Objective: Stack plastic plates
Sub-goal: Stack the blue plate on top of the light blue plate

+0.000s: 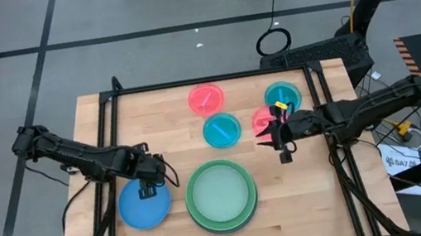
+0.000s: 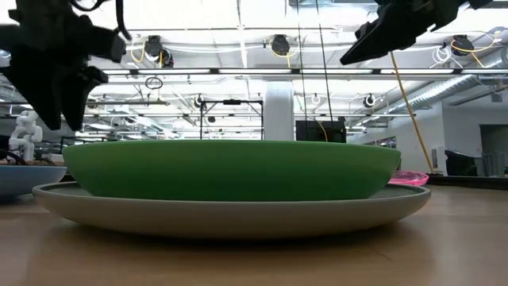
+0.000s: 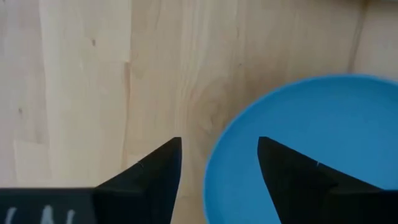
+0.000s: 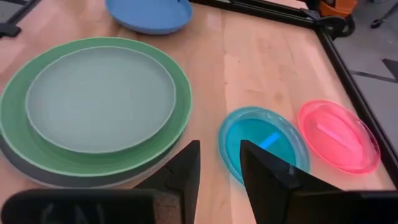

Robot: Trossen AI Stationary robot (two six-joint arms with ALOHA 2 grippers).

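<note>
While the grey, green and pale green plates [image 1: 220,195] already sit stacked, we find the blue plate [image 1: 143,204] beneath our left claw [image 1: 147,185], jaws apart, and the right claw [image 1: 277,136], also apart, hovering above pink and teal ones unstacked.

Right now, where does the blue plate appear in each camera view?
High view: blue plate, lower left, under the left end effector.
Low view: far left edge.
Left wrist view: lower right.
Right wrist view: top centre.
Shared landmark: the green plate stack beside it.
</note>
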